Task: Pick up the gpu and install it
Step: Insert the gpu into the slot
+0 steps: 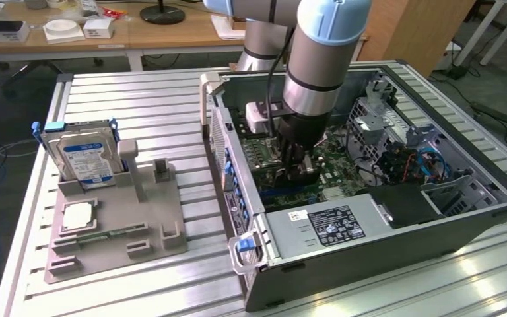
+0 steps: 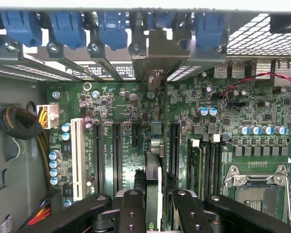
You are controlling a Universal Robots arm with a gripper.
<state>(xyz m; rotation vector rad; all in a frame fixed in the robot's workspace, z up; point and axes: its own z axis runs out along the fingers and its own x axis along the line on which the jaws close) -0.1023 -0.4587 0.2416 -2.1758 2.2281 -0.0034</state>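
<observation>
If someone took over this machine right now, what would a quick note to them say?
Gripper: shut on the gpu, held edge-on between the fingers, down inside the open computer case.
Gpu: over the motherboard, in line with the black slots; its bracket end reaches the rear blue clips. Whether it is seated cannot be told.
Done: gpu picked up and brought into the case.
Left: seating it and letting go.
Hard drive stands in its holder on the table.

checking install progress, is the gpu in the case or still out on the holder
In the case. The gripper holds the gpu edge-on above the motherboard slots. Whether it is seated, cannot tell.
</observation>
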